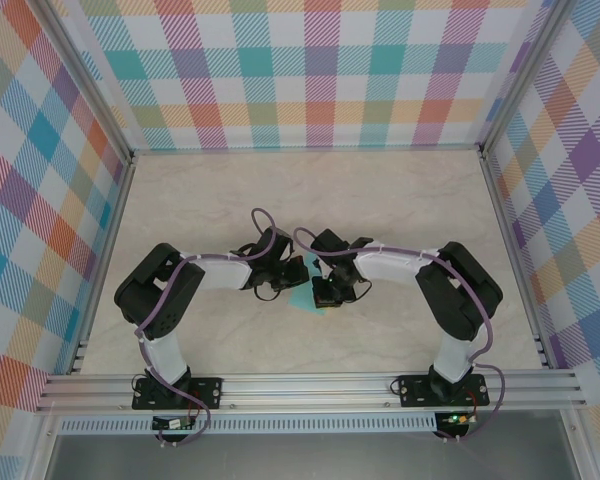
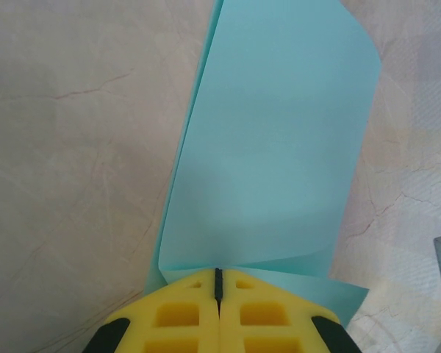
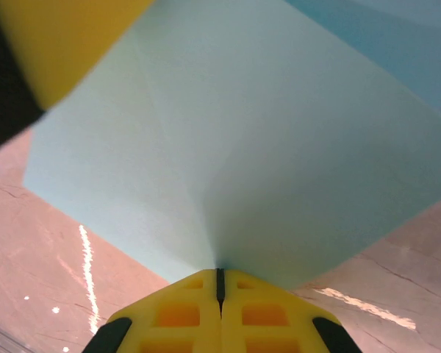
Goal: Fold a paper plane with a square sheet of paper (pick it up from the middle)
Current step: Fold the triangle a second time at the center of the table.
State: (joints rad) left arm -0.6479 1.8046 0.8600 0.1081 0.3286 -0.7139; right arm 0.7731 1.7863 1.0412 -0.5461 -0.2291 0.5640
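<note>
readable text: none anywhere, tbh
thin turquoise matte paper sheet [image 2: 279, 147]: totally blank, no print
pastel plaid wall panels [image 1: 320, 70]: just coloured checks, no lettering
beige marbled tabletop [image 1: 410, 200]: veins only, no stickers
small board at the right arm's base [image 1: 452, 422]: green light, any print too tiny to read

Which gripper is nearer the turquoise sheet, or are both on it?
Neither: left gripper and right gripper are each shut on an edge of the sheet.

Sheet [image 2: 279, 147] turquoise; left claw [image 2: 219, 283] yellow; walls [image 1: 320, 70] pastel plaid.
</note>
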